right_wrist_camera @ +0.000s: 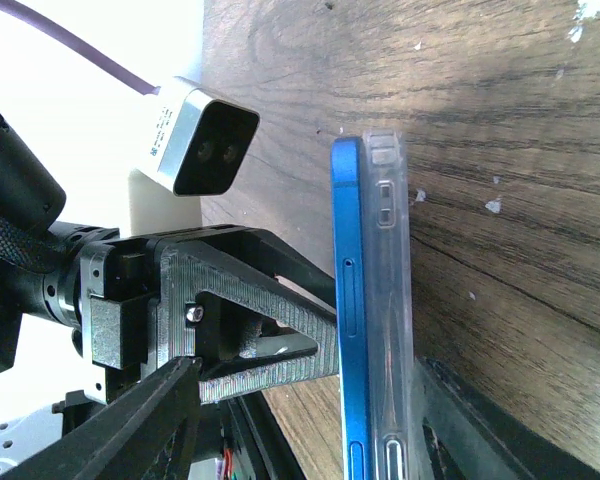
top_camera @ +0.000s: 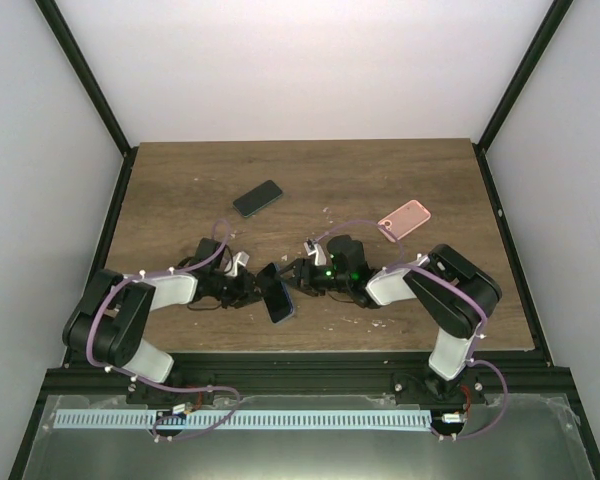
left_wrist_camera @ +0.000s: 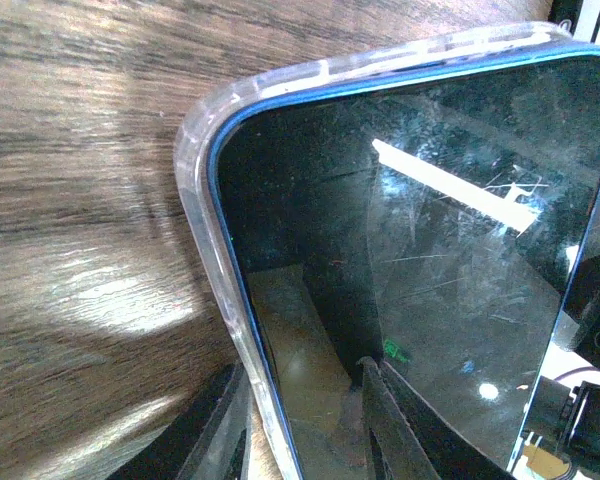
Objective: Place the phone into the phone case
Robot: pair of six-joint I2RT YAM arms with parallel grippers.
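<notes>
A blue phone [top_camera: 279,294] stands on edge between the two grippers near the table's front. In the right wrist view its blue side [right_wrist_camera: 349,300] lies against a clear case [right_wrist_camera: 390,300], side by side and only partly seated. In the left wrist view the clear case rim [left_wrist_camera: 204,230] wraps the corner of the dark screen [left_wrist_camera: 430,250]. My left gripper [left_wrist_camera: 300,405] is part open across phone and case, one finger [right_wrist_camera: 270,340] on the screen. My right gripper [right_wrist_camera: 305,405] is open around them, its right finger [right_wrist_camera: 470,420] close to the case's back.
A black phone [top_camera: 258,198] lies on the table at the back left of centre. A pink case [top_camera: 404,218] lies at the back right. Small white flecks [top_camera: 345,322] dot the wood near the right arm. Both arms crowd the front middle.
</notes>
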